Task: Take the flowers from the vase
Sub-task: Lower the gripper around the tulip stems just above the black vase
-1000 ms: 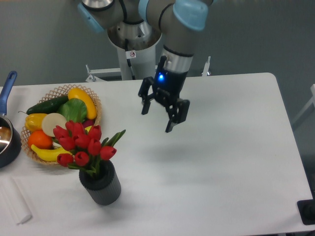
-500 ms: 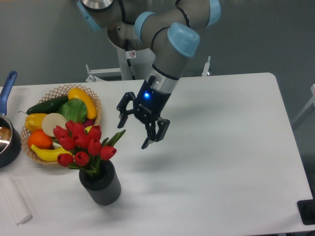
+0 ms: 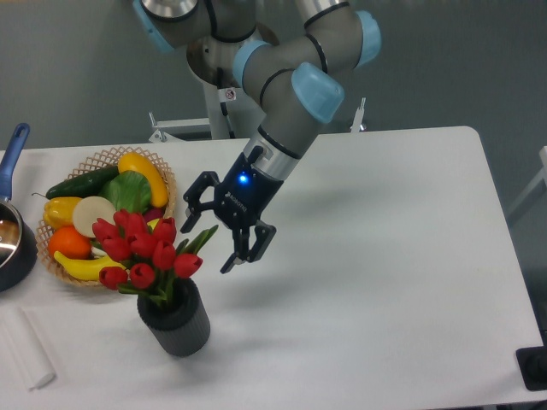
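Note:
The flowers (image 3: 141, 250), a bunch of red tulips with green leaves, stand in the vase (image 3: 176, 321), a small dark grey ribbed pot near the table's front left. My gripper (image 3: 206, 247) hangs tilted just right of the blooms, above the table, its black fingers spread open with nothing between them. One fingertip is close to a green leaf that pokes out to the right; whether it touches I cannot tell.
A wicker basket (image 3: 160, 167) of fruit and vegetables sits behind the flowers at the left. A dark saucepan (image 3: 14, 248) with a blue handle is at the left edge. A white folded cloth (image 3: 26, 354) lies at the front left corner.
The arm has swung left and down, carrying the open gripper from the table's middle to beside the tulips. Flowers and vase have not moved.

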